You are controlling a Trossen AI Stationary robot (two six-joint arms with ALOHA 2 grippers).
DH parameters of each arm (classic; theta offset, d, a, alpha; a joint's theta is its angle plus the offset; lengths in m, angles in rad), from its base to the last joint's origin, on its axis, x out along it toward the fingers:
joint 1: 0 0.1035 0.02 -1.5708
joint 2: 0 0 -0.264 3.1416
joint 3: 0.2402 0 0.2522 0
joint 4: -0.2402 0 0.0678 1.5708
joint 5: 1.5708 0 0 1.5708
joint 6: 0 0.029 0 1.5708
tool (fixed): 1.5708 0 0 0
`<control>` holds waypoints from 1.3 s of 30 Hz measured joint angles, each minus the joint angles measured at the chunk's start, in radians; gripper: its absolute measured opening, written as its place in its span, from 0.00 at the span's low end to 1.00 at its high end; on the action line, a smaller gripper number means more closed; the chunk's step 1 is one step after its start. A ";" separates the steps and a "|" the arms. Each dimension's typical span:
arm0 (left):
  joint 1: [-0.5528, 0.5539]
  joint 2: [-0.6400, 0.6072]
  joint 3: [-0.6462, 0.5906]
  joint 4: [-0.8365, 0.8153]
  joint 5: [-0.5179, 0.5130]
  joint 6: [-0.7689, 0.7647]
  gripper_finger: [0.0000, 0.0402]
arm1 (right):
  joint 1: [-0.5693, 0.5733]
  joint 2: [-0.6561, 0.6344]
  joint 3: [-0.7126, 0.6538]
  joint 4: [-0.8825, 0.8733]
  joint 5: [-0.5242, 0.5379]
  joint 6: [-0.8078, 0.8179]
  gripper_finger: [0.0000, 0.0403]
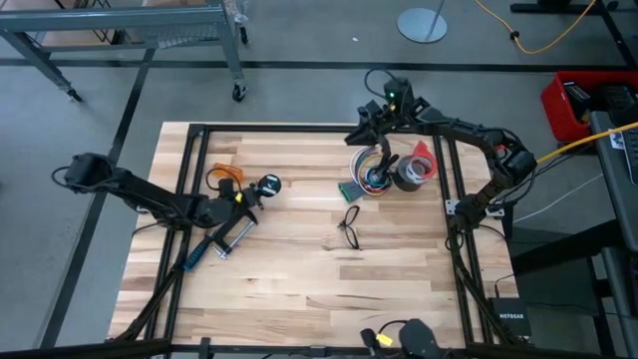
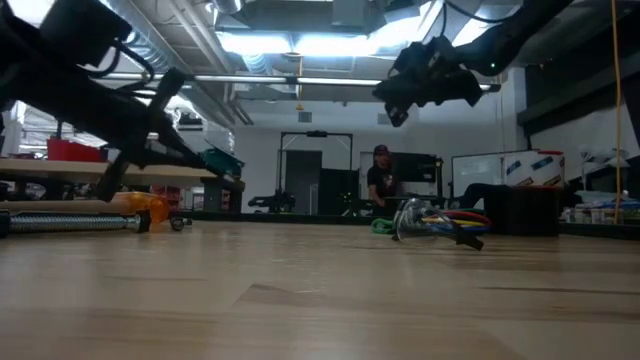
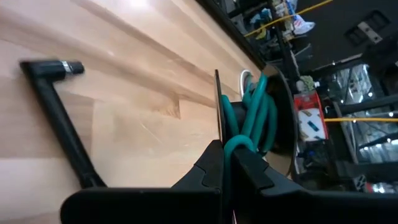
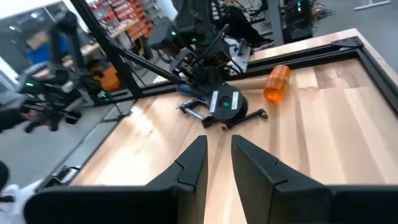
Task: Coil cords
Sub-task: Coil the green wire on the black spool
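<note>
My left gripper (image 1: pixel 246 199) is low over the table's left half, shut on a teal cord (image 3: pixel 249 118) that is wound on a round black spool (image 1: pixel 269 184). The spool also shows in the right wrist view (image 4: pixel 224 102). My right gripper (image 1: pixel 384 150) is open and empty, raised above the bundle of multicoloured wires (image 1: pixel 371 178). It shows high in the low view (image 2: pixel 430 80). Part of another robot arm, with a cable and a small yellow piece (image 1: pixel 377 338), shows at the table's near edge. My left gripper pinches a loop of the teal cord (image 3: pixel 239 144) between its two fingers, at the edge of the coil. The fingers come nearly level from the table's left side. The rest of the cord stays wound on the spool beyond the fingertips. The spool is held up off the table.
A metal clamp with a blue handle (image 1: pixel 214 244) lies just near of my left gripper. An orange piece (image 1: pixel 224 175) lies beyond it. Small black spectacle-shaped wire loops (image 1: pixel 349 224) lie mid-table. Grey (image 1: pixel 409 177) and red (image 1: pixel 427 155) tape rolls sit beside the wire bundle. A person (image 2: pixel 381 180) stands far behind.
</note>
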 joint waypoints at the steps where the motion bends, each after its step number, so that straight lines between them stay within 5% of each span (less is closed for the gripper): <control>1: 0.003 0.020 0.010 0.000 0.005 -0.023 0.00 | 0.007 0.000 0.000 0.000 0.018 -0.004 0.19; 17: 0.116 0.243 0.116 -0.010 0.244 -0.370 0.00 | 0.108 0.000 0.000 0.001 0.124 -0.066 0.19; 34: 0.246 0.262 0.220 -0.366 0.645 -0.572 0.00 | 0.110 0.000 0.000 0.000 0.134 -0.122 0.19; 39: 0.261 0.262 0.221 -0.394 0.688 -0.607 0.00 | 0.110 0.000 0.000 -0.001 0.159 -0.149 0.19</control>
